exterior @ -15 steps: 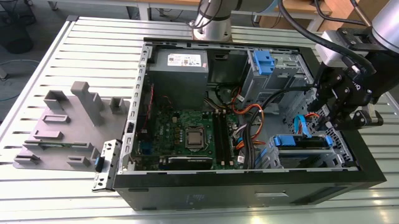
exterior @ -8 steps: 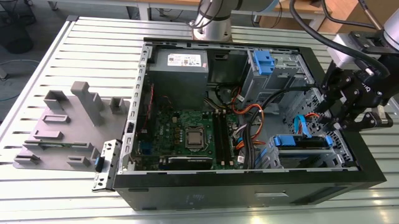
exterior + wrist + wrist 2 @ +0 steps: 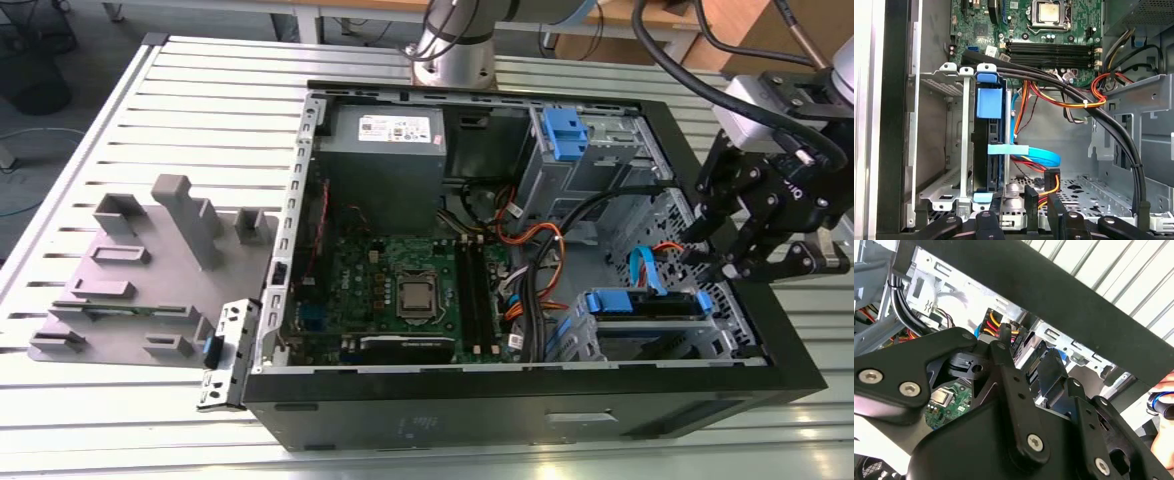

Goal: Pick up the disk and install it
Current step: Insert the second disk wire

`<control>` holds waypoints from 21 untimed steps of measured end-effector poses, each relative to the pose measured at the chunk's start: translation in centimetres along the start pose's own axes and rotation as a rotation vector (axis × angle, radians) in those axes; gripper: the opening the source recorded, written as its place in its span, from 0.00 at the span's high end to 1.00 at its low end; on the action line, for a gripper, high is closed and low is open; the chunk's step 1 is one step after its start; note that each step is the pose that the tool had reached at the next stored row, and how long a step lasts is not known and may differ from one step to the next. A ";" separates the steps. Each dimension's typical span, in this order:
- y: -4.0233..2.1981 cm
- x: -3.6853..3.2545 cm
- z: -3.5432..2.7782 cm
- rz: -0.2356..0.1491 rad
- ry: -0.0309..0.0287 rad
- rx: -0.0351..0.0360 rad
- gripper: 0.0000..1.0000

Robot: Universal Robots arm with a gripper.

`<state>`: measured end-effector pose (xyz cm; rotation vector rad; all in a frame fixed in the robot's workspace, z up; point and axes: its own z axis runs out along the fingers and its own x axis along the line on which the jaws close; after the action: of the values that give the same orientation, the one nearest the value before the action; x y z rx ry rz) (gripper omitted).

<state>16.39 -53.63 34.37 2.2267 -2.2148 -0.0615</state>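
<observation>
The white slatted metal worktop (image 3: 174, 110) carries a big black desktop computer case (image 3: 534, 405) lying on its side with the panel off, so the whole interior faces up and the arm can reach straight down into it. Beside the case, toward the worktop edge on the exterior view's left, a flat grey plastic fixture with upright posts (image 3: 147, 270) sits unused. Inside the case the green motherboard (image 3: 400, 280) lies along the floor, and a grey power supply box with a white sticker (image 3: 384, 150) fills the far corner. The disk, a hard drive in a blue plastic carrier frame (image 3: 645, 305), stands on edge in the grey metal drive cage (image 3: 594, 335) at the case's near corner on the exterior view's right; in the first wrist view its blue frame (image 3: 989, 102) sits between the cage rails, which looks to me like a seated position, though I cannot tell whether it is fully home. The black robot gripper (image 3: 747, 250) hangs just above the case wall by that cage, its fingers (image 3: 1031, 197) a little apart and holding nothing.
</observation>
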 end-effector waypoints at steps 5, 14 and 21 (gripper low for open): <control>-0.01 0.00 0.00 0.000 0.0000 0.0000 0.52; -0.02 0.00 0.00 0.000 0.0000 0.0000 0.66; -0.03 0.00 0.01 0.000 0.0000 0.0000 0.80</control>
<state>16.42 -53.63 34.36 2.2266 -2.2149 -0.0616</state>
